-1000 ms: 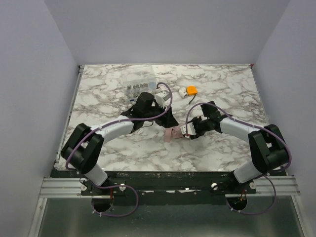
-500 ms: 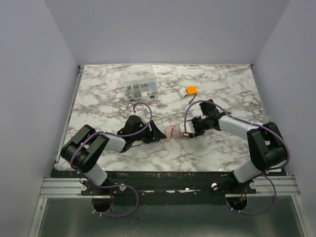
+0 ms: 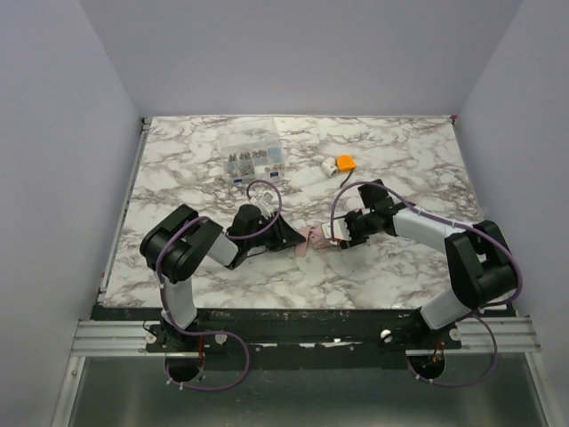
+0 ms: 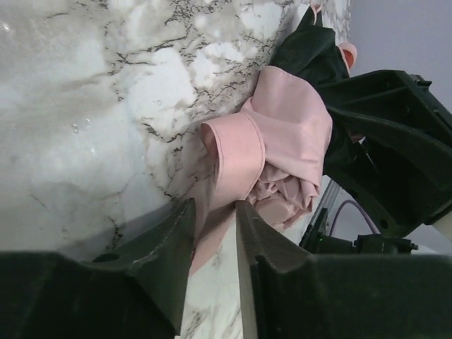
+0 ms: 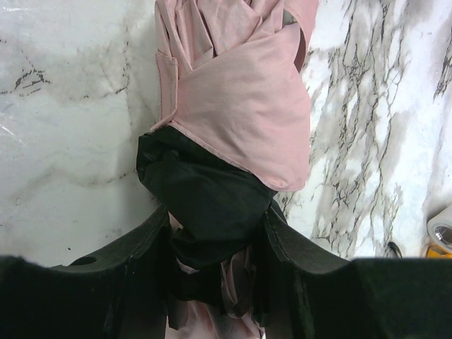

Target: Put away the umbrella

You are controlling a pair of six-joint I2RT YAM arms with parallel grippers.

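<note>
From above, we see the umbrella (image 3: 311, 239) rolled into a short pink bundle on the marble table (image 3: 400, 267), a little toward 6 o'clock of its middle. The left gripper (image 3: 291, 238) meets it at its 9 o'clock and the right gripper (image 3: 334, 237) at its 3 o'clock. A clear parts box (image 3: 253, 160) sits at 11 o'clock of the bundle and an orange-and-white gadget (image 3: 342, 165) at 1 o'clock, both well apart from it.

In the left wrist view, the jaws stand narrow with a pink fold running down between the fingertips. We cannot tell whether they pinch it.

In the right wrist view, the jaws stand part open and clamp the bundle's dark wrapped end, with the pink roll reaching toward 12 o'clock.
</note>
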